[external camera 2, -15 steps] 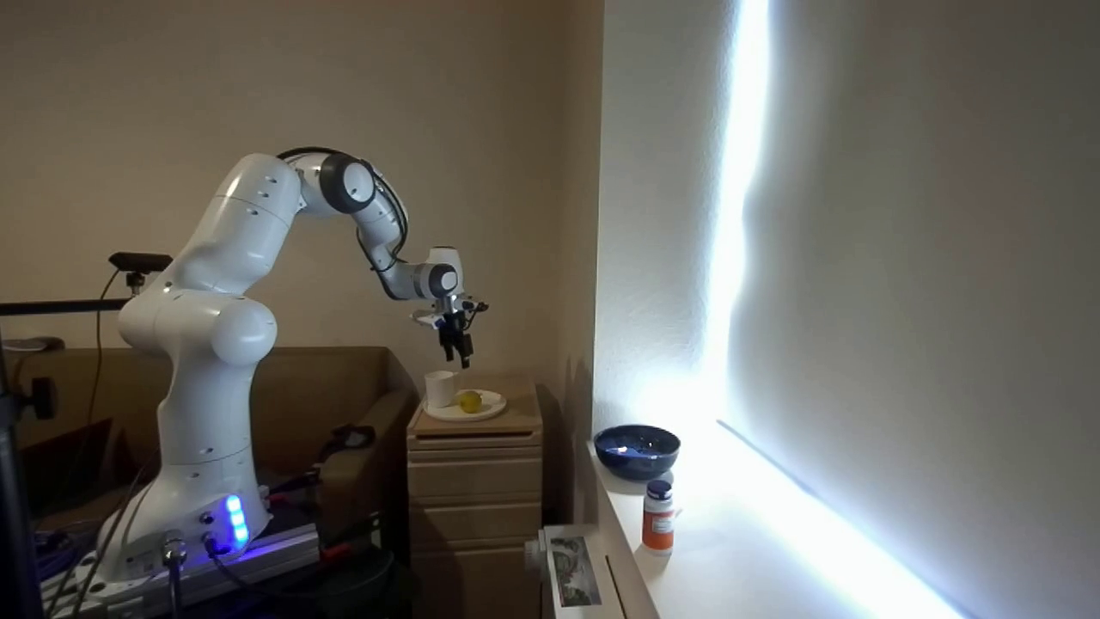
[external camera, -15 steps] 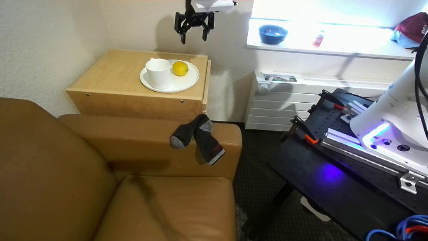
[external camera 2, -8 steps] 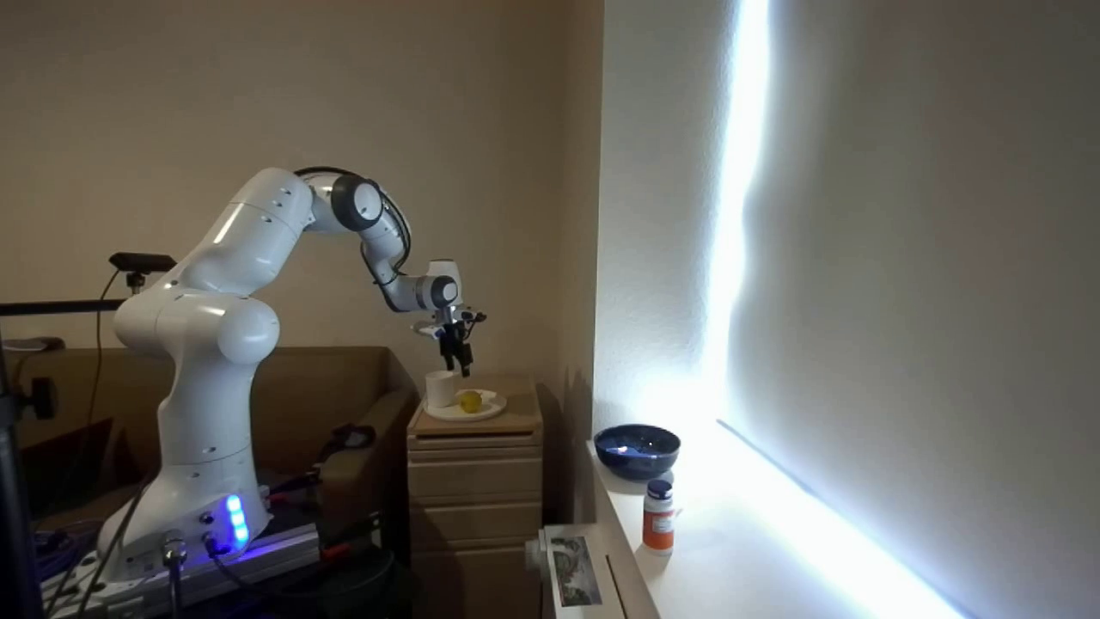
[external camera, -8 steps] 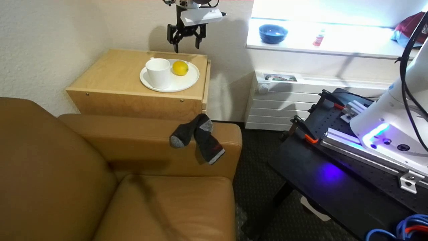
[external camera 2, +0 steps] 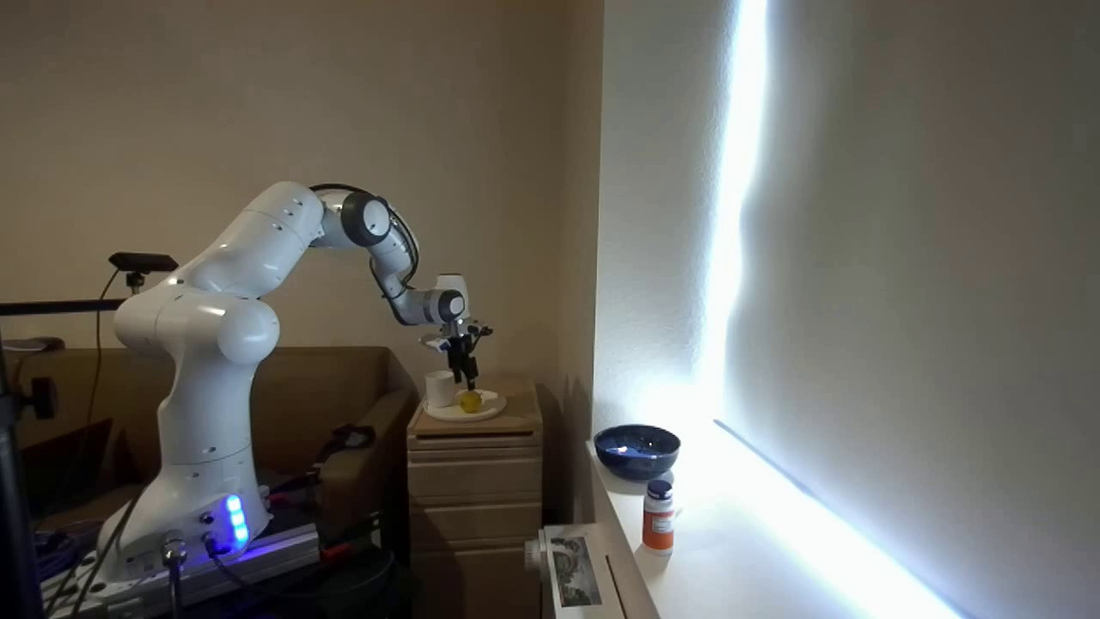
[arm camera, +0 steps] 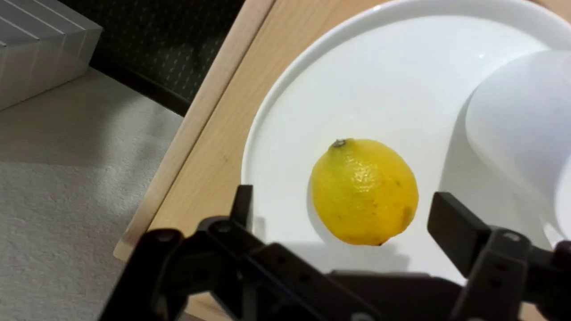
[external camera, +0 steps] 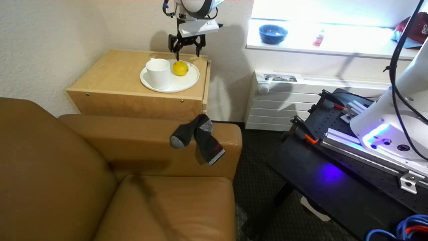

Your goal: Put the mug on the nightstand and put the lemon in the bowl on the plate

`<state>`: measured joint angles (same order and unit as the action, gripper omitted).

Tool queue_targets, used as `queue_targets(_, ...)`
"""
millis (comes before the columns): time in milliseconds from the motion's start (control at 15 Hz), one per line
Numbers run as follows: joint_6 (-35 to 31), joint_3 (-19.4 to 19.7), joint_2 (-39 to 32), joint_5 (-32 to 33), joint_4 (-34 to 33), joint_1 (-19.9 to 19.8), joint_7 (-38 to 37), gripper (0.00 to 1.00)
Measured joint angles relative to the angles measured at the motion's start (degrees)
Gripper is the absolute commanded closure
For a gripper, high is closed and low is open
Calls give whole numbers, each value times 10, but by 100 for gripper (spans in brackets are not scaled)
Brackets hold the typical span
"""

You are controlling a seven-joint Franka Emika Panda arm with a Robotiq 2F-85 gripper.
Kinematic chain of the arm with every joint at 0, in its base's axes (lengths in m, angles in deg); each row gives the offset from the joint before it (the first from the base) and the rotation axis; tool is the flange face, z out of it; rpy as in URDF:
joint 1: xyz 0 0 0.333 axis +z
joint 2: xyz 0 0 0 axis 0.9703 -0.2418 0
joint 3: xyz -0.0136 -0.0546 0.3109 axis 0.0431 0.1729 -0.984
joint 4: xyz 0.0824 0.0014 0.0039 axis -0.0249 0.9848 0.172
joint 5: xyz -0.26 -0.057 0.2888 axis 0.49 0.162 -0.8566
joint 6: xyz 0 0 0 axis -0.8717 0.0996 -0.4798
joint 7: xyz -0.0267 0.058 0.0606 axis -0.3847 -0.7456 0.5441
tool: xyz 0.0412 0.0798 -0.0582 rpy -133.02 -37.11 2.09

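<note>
Pincer [arm camera: 342,205] spread wide, holding nothing; lemon [arm camera: 365,191] lies below the gap, on the plate [arm camera: 379,80], off centre away from the mug [arm camera: 522,116].

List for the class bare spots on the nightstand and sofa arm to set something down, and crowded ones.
Bare: the nightstand top between the wall and the plate; the sofa arm between the socks and the backrest. Crowded: the plate itself, where the mug and lemon sit close, with the open gripper over the lemon.
</note>
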<state>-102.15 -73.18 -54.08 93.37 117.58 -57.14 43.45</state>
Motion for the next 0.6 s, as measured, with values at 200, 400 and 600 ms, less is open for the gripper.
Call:
queue_targets(200, -10, 3, -40, -30, -45, -6, -7, 0)
queue_targets(400, -10, 1, -69, -63, -84, -13, -7, 0)
queue_targets(600, 6, -5, -94, -85, -118, -19, -3, 0)
